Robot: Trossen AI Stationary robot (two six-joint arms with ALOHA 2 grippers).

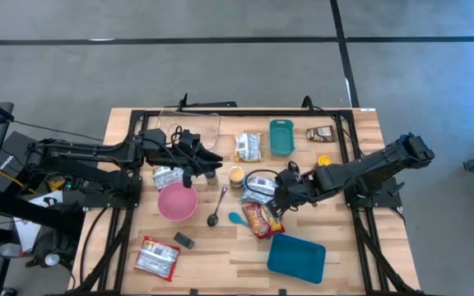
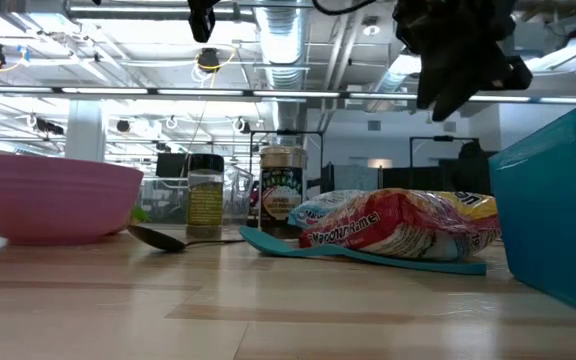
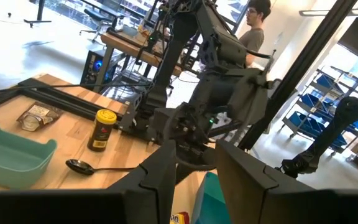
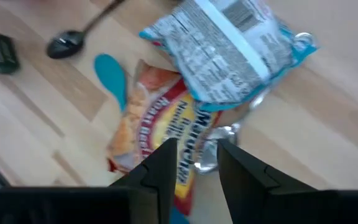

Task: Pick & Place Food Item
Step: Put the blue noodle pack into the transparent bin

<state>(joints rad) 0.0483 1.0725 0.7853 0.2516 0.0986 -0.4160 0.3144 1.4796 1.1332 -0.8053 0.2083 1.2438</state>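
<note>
An orange-red noodle packet (image 1: 262, 219) lies flat on the table, with a blue-and-white packet (image 1: 257, 185) lying partly over its far end; both show in the right wrist view (image 4: 160, 137) (image 4: 229, 43). My right gripper (image 1: 280, 196) hovers above them, open and empty; in the low view it (image 2: 458, 70) stands well clear of the noodle packet (image 2: 398, 225). My left gripper (image 1: 214, 167) is open and empty, held above the table beyond the pink bowl (image 1: 177, 201).
A teal spoon (image 1: 237, 219) and a metal spoon (image 1: 218, 205) lie left of the packets. A spice jar (image 1: 236, 175), teal container (image 1: 281, 136), teal tray (image 1: 296, 256), further packets (image 1: 157, 257) (image 1: 248, 146) (image 1: 320, 133) surround them. A person (image 3: 253, 25) stands beyond the table.
</note>
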